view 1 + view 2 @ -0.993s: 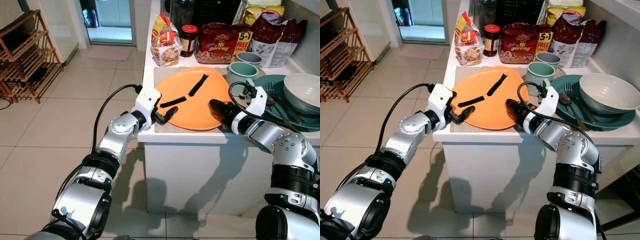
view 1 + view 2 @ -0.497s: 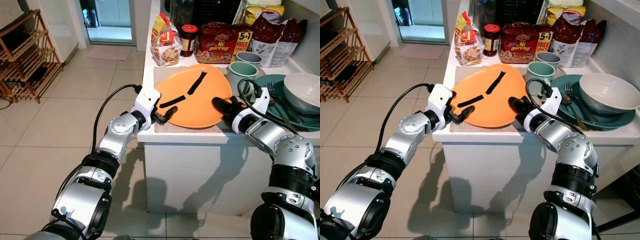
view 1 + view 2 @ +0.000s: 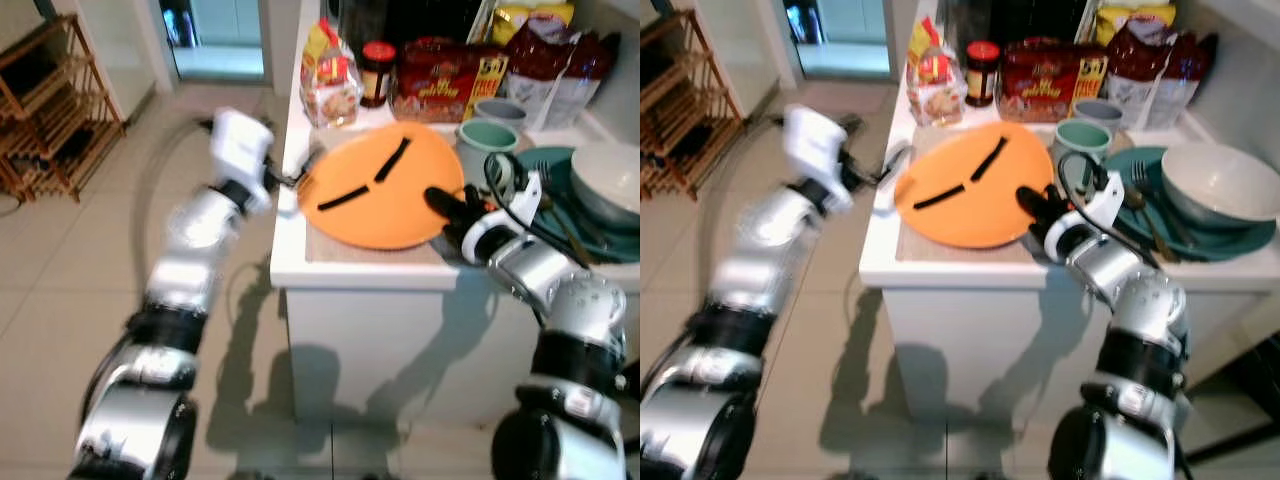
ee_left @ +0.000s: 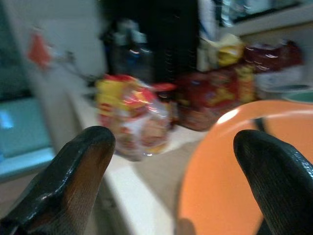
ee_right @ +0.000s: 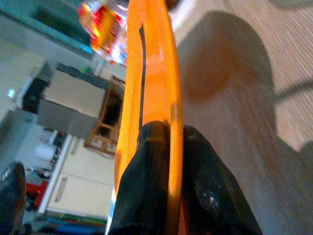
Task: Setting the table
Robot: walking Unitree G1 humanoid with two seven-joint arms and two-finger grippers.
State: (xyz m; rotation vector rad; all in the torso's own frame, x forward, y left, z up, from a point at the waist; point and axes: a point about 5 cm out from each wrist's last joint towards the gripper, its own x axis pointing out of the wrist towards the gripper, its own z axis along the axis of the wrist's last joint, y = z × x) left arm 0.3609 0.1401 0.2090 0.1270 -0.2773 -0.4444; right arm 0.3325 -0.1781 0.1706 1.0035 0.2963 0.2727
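Note:
An orange plate [image 3: 385, 185] with black stripes is held up over a mat at the counter's front edge. My right gripper [image 3: 440, 200] is shut on its right rim; in the right wrist view both fingers [image 5: 142, 171] pinch the thin orange edge [image 5: 151, 73]. My left gripper [image 3: 296, 182] is blurred and held up near the plate's left rim, off it. The left wrist view shows that gripper [image 4: 171, 171] open, its fingertips [image 4: 73, 161] wide apart, with the plate [image 4: 230, 166] ahead and nothing between them.
Right of the plate stand a teal mug [image 3: 483, 140] and a grey mug [image 3: 497, 112]. A teal plate [image 3: 560, 215] there carries a bowl [image 3: 605, 180] and a fork. Food packets and a jar [image 3: 378, 70] line the back. A wooden rack [image 3: 50, 110] stands on the floor at left.
My left arm has lifted and pulled back from the plate's left rim, and it is blurred. The right gripper keeps its hold on the right rim. The camera has shifted slightly.

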